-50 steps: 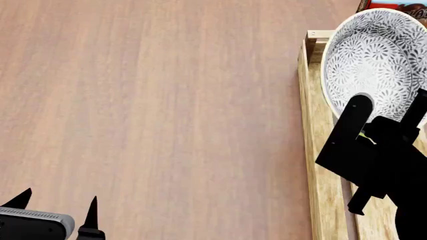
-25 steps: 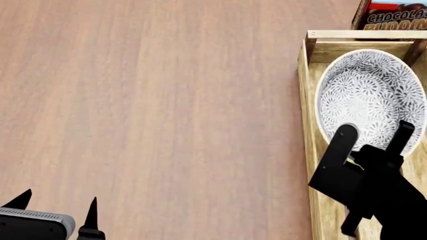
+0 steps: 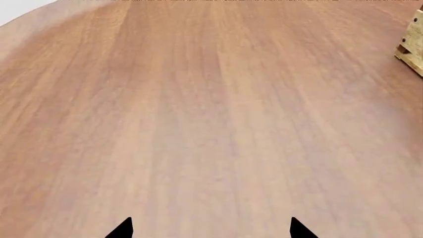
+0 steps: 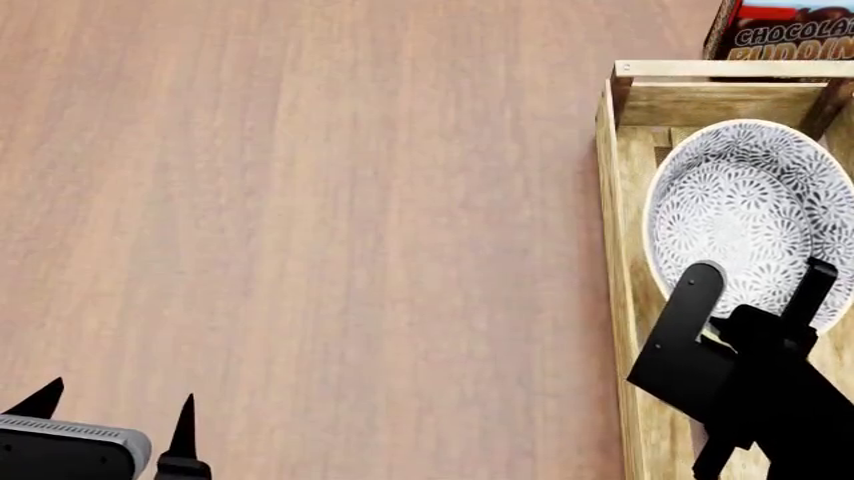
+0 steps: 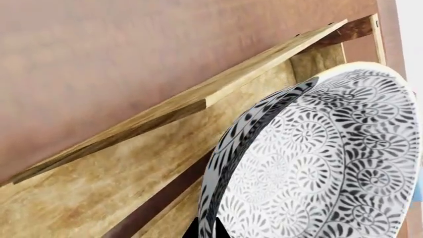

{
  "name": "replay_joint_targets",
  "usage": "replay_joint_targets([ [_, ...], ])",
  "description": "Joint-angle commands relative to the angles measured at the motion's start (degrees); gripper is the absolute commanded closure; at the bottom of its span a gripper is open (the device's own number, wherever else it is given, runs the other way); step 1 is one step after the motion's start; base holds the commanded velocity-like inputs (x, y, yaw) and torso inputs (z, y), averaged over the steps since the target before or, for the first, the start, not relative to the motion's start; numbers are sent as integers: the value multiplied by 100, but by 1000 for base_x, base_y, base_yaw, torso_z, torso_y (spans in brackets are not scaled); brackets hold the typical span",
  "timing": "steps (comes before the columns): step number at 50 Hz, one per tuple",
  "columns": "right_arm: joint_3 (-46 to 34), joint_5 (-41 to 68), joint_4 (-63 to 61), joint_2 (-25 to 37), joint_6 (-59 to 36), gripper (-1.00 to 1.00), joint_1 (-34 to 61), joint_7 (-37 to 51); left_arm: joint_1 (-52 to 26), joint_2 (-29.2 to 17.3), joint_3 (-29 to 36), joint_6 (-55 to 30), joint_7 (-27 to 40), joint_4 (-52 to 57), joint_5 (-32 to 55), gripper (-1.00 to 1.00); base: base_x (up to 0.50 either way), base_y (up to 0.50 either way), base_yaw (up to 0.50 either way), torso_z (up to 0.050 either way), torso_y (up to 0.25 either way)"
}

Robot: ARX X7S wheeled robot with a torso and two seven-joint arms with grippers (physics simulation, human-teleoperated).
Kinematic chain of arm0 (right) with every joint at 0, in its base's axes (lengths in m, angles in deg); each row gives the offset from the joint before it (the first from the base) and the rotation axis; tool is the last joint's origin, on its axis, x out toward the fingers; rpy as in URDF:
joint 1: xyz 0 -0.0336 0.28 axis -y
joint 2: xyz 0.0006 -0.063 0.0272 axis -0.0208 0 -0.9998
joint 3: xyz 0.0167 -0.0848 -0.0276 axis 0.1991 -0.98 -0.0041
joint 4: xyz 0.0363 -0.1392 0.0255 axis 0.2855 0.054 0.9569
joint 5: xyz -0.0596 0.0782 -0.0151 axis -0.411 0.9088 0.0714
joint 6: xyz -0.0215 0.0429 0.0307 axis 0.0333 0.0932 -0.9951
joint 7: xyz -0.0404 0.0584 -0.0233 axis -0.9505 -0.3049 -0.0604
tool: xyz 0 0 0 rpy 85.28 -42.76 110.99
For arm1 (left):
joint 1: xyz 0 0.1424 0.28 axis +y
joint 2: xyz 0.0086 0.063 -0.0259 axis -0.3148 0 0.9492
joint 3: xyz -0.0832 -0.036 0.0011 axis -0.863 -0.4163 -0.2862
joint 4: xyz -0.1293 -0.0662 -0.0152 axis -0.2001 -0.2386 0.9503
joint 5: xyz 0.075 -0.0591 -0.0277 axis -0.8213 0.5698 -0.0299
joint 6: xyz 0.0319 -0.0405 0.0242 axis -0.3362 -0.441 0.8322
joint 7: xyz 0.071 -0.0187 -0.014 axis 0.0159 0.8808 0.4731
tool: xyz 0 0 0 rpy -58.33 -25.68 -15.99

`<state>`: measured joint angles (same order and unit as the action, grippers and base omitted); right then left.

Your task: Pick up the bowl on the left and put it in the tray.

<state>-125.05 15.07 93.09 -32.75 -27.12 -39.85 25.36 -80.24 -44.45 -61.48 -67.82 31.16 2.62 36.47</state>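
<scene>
— Two wrist cams, showing anything different from the head cam?

— Yep. Left one catching only bare table (image 3: 198, 109), a tray (image 3: 413, 47) corner, and left gripper (image 3: 211, 229) tips spread wide, holding nothing. Right one peeking under the bowl (image 5: 317, 158), tilted inside the tray.

— And the right gripper (image 4: 754, 290)?

— Clamping the bowl's near rim, bowl sitting just beyond it.

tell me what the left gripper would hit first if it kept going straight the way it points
Probably nothing soon: ahead of the left gripper lies only bare table. The tray corner sits off to one side of that line, though depth is hard to judge.
</scene>
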Motion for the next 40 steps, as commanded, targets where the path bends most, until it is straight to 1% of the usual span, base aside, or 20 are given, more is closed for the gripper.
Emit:
replay_joint_targets([
  [1, 100, -229, 158, -178, 58, 100, 33, -129, 8, 101, -142, 240, -178, -95, 48, -100, 0, 0, 0, 0, 0],
  [12, 30, -253, 479, -322, 221, 100, 63, -126, 14, 79, -149, 247, -153, -89, 69, -100, 0, 0, 0, 0, 0],
  [20, 24, -255, 473, -319, 188, 100, 50, -134, 11, 69, -137, 251, -136, -88, 78, -100, 0, 0, 0, 0, 0],
  [21, 22, -269, 415, -291, 167, -100, 38, -129, 14, 66, -133, 250, -134, -79, 78, -100, 0, 0, 0, 0, 0],
  [36, 22, -280, 330, -259, 140, -100, 26, -133, 17, 50, -120, 264, -116, -85, 112, -100, 0, 0, 0, 0, 0],
  [40, 47, -262, 144, -189, 62, -100, -5, -153, 20, 44, -118, 266, -104, -79, 115, -100, 0, 0, 0, 0, 0],
])
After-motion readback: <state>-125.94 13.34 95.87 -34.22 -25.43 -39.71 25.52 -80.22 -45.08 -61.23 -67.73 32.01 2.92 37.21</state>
